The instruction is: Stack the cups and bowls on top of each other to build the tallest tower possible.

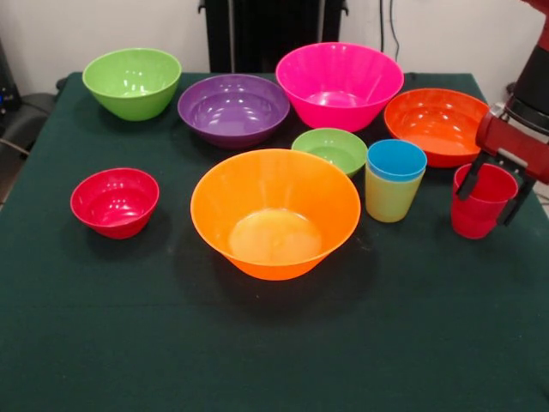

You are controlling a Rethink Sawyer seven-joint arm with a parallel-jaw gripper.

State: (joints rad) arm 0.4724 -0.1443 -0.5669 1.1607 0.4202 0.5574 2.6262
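Pincer (493,190) fingers straddle the upright red cup (482,202), seemingly gripping its rim.

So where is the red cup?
In the front view, the red cup stands at the right edge of the table, between the gripper's fingers, beside the blue cup.

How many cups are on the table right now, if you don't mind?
3: the blue cup nested in the yellow-green cup right of centre, and the red cup farther right, between the gripper's fingers.
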